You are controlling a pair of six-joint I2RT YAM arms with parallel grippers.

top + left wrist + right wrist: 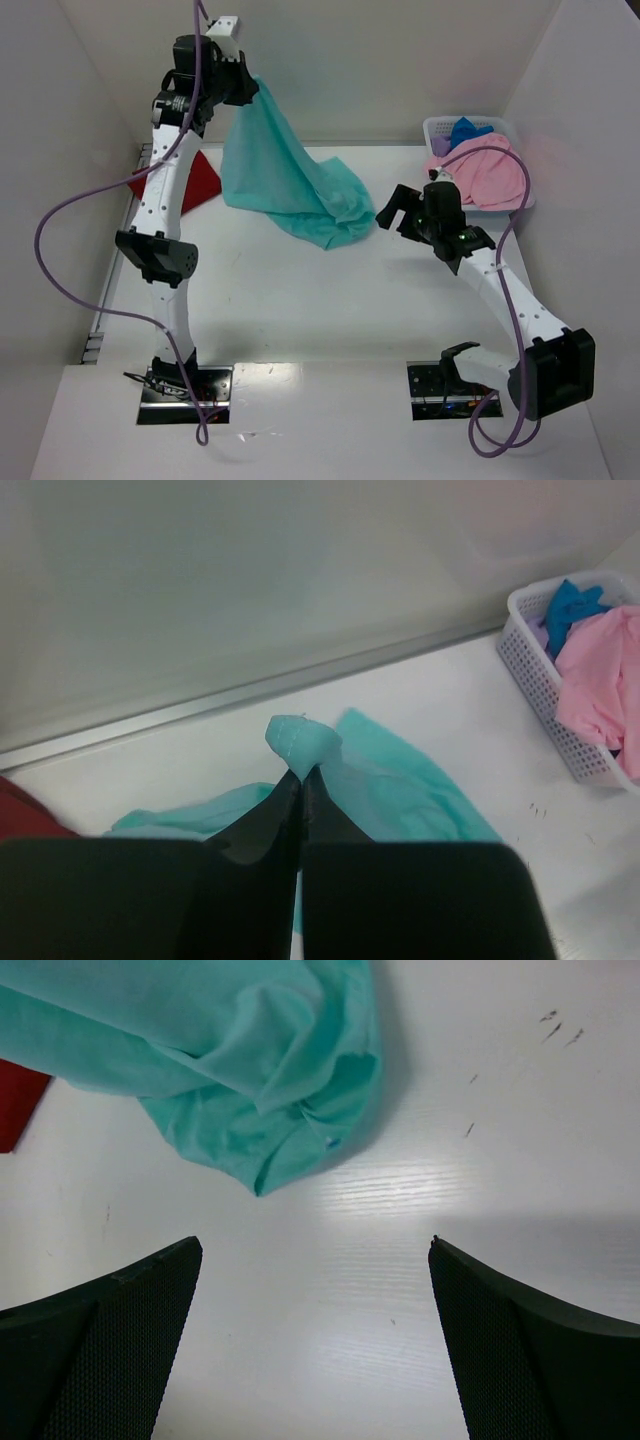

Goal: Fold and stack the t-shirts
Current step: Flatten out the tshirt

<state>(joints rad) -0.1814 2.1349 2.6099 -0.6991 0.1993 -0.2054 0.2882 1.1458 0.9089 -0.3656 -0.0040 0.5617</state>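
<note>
My left gripper (pixel 252 88) is raised high at the back left, shut on a bunched edge of the teal t-shirt (pixel 285 175). The shirt hangs from it and its lower part drapes on the table. In the left wrist view the jaws (pixel 301 772) pinch a teal fold (pixel 300 742). My right gripper (pixel 398 213) is open and empty, just right of the shirt's lower end; the right wrist view shows the teal shirt (pixel 240 1070) ahead of its open fingers (pixel 130 1310). A dark red t-shirt (pixel 198 182) lies flat behind the left arm.
A white perforated basket (pixel 440 127) at the back right holds pink (pixel 485 175), blue (pixel 468 129) and purple (pixel 441 145) shirts; it also shows in the left wrist view (pixel 545 695). White walls enclose the table at back and sides.
</note>
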